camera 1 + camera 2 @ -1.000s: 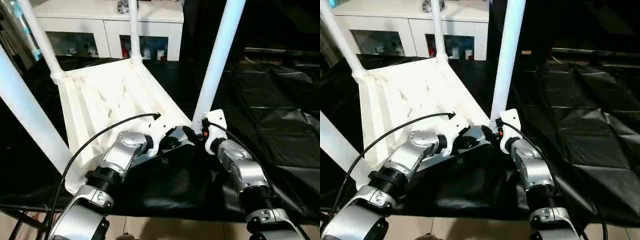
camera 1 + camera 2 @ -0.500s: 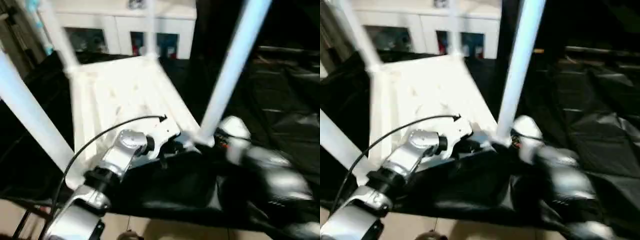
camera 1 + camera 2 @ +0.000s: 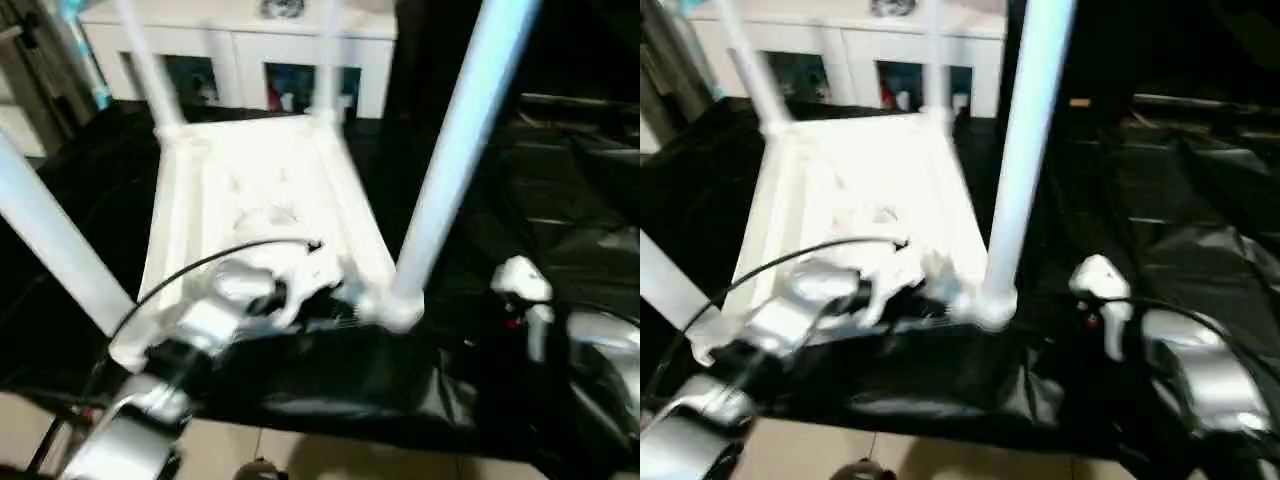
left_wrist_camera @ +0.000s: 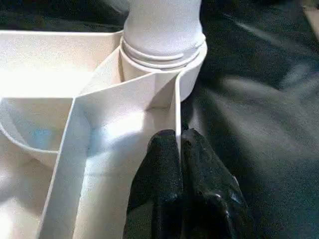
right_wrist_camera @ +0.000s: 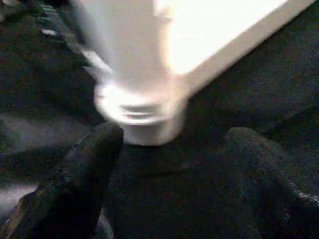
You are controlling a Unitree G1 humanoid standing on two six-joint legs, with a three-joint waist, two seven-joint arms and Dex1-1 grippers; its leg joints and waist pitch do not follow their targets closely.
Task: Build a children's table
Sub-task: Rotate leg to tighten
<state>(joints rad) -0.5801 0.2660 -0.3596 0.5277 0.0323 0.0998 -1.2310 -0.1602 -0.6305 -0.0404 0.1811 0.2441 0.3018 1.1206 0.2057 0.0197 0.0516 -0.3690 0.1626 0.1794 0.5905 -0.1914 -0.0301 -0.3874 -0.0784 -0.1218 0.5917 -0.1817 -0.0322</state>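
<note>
Left gripper pinches the thin rim wall of the upturned table top, just beside the near right corner socket that holds a leg. Right gripper hangs spread apart near that socket, over the black sheet.

This looks like an indoor room set up as a robot test space with home furnishing. A white cabinet with glass doors stands along the back wall, small coloured items blurred on its shelves. Crumpled black sheeting covers the worktop and spreads wide to the right. At the near edge, pale tiled floor shows beneath the sheeting.
</note>
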